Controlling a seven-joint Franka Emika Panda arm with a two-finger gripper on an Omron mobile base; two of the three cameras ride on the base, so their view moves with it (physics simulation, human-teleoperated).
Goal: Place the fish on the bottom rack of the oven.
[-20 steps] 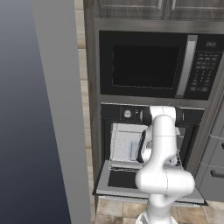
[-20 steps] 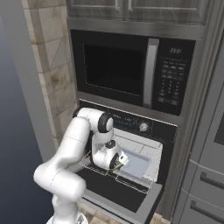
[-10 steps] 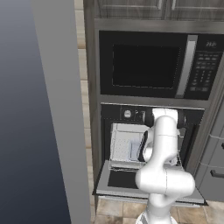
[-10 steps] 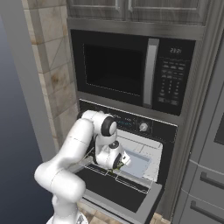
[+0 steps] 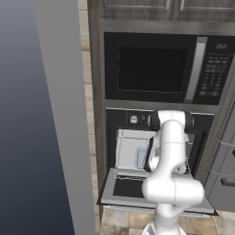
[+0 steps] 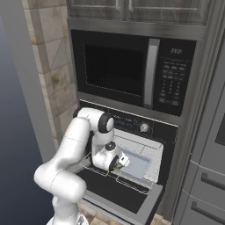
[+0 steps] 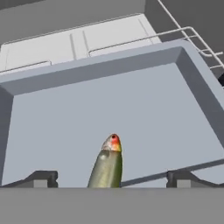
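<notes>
The fish [image 7: 107, 164], slim and greenish-yellow with a red-orange snout, lies in the hand view on the floor of the pale grey-blue tray [image 7: 131, 100], just inside its near rim. My gripper [image 7: 112, 177] is open. Its dark fingertips [image 7: 41, 177] stand wide apart on either side of the fish, and neither touches it. The tray rests on the wire bottom rack [image 6: 132, 183], pulled out over the oven's dropped door [image 6: 118, 200]. From the right base, my gripper [image 6: 119, 162] hangs at the tray's left end [image 6: 140, 166]. Rack wires [image 7: 199, 41] also run past the tray's far corner.
The black microwave [image 6: 127, 70] sits above the oven's control strip with its round knob [image 6: 143, 128]. The open oven door [image 5: 124, 189] juts out low in front. A grey wall panel [image 5: 41, 114] stands close on the left and grey drawers [image 6: 204, 193] on the right.
The fingers have spread wide apart and let go of the fish. The arm has barely shifted.
</notes>
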